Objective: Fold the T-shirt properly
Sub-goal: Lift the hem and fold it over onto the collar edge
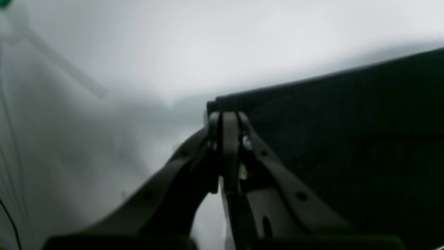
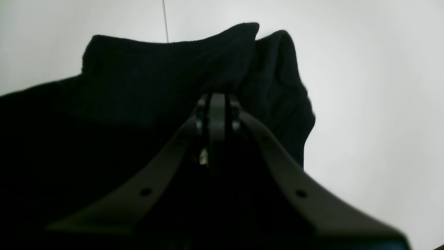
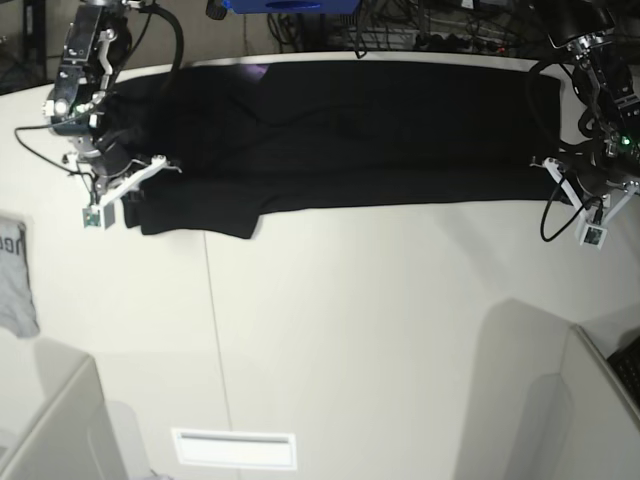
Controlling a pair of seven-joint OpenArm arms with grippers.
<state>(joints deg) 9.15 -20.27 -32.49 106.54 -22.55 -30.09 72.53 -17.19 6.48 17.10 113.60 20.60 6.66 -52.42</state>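
So the white tabletop (image 3: 350,330) fills most of the base view, and the T-shirt (image 3: 350,140) is stretched out as a long black band across the far side, running roughly from 10 o'clock over to 2 o'clock. It looks already folded lengthwise, with one layer lapped over another along the near edge. It's soft, light cloth, so I'd guess it will sag and slide wherever it isn't held, and the layers could slip apart if one end lifts ahead of the other. Corners and hem edges seem like the best places to hold it, which is pretty much what's happening. The right pincer (image 2: 216,104), over at 10 o'clock in the base view, is pressed together on a bunched-up bit of the shirt's end. The left pincer (image 1: 227,119), at 2 o'clock, is also squeezed tight, pinching the corner of a flat, taut edge. There's a small grey cloth (image 3: 15,275) at 9 o'clock, well apart from everything.
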